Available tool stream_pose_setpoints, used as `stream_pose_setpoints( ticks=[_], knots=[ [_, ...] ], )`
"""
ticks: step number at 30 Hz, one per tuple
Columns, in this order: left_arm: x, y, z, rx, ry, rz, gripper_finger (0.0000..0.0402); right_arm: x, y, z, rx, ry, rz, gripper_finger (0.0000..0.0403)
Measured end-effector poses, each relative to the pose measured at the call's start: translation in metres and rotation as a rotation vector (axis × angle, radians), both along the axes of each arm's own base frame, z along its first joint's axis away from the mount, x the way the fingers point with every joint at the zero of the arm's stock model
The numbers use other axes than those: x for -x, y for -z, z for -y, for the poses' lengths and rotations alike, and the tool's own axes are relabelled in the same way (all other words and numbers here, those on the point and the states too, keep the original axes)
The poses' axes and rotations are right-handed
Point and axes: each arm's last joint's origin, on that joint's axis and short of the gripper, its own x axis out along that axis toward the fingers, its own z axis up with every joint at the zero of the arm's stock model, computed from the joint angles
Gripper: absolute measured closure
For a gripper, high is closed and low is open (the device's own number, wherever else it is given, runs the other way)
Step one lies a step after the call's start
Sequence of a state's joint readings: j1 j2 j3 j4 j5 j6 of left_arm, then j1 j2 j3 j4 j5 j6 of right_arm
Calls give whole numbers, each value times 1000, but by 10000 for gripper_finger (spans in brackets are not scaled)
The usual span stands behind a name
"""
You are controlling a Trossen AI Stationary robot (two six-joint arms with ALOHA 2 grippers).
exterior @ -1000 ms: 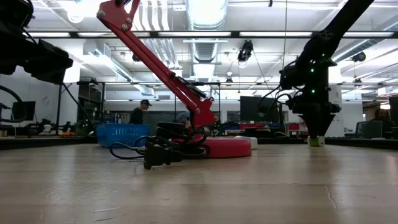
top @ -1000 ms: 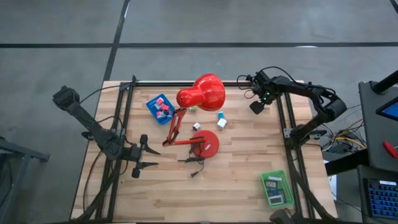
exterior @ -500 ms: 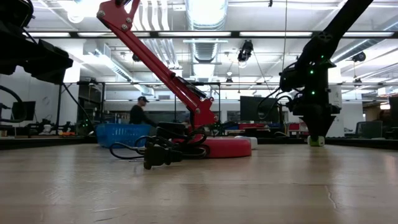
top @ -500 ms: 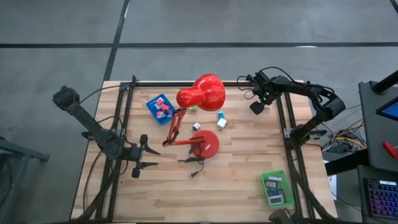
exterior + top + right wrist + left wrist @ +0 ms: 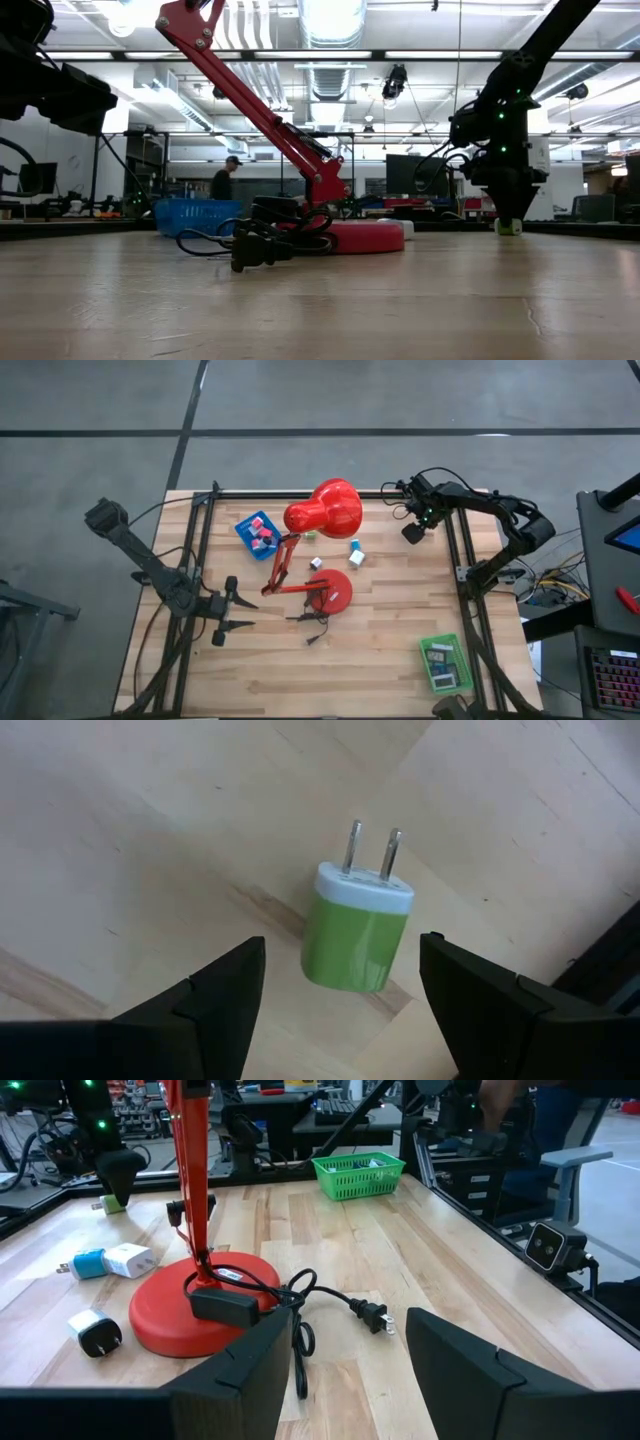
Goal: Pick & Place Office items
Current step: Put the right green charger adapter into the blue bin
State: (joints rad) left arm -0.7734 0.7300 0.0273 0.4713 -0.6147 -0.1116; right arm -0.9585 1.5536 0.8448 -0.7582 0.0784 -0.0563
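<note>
We find the right gripper (image 5: 411,532) at the far right of the table (image 5: 400,630), pointing down over a green plug (image 5: 357,937). Its fingers (image 5: 495,1010) are spread, one on each side of the plug, and neither touches it. The plug lies on the wood with its two metal prongs pointing away from the wrist. In the low view the plug (image 5: 508,227) shows as a small green block just under the gripper (image 5: 507,213).

The left gripper (image 5: 243,611) waits at the near left of the table, held level and facing the lamp base (image 5: 331,589). Its fingers (image 5: 240,1375) are also spread and hold nothing.

The red lamp (image 5: 325,510) stands mid-table, its shade toward the far edge and its black cord (image 5: 330,1302) trailing from the base toward the near side. We see three small plugs right of the lamp arm: a teal one (image 5: 89,1263) and a white one (image 5: 129,1260) side by side, and a white and black one (image 5: 96,1333) close to the base.

A blue tray (image 5: 257,531) sits left of the shade and holds pink and white pieces. A green tray (image 5: 445,663) sits at the near right corner and holds flat dark and white items. We cannot tell what each piece in the trays is.

A person (image 5: 224,181) stands in the room beyond the table.
</note>
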Motion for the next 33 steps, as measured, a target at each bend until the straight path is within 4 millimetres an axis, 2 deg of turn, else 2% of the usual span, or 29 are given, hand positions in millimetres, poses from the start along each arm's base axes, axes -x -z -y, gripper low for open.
stream_pose_setpoints(
  ticks=[7,20,27,33],
  knots=[
    [0,0,0,0,0,0,199,1,-1,-2,-32,-17,-9,151],
    [0,0,0,1,0,0,199,-7,-4,-10,-158,-50,122,172],
    [0,0,0,0,0,0,199,-15,-5,-7,-110,-106,173,172],
    [0,0,0,4,-1,-1,199,-14,-20,-6,-57,-186,149,172]
  ],
)
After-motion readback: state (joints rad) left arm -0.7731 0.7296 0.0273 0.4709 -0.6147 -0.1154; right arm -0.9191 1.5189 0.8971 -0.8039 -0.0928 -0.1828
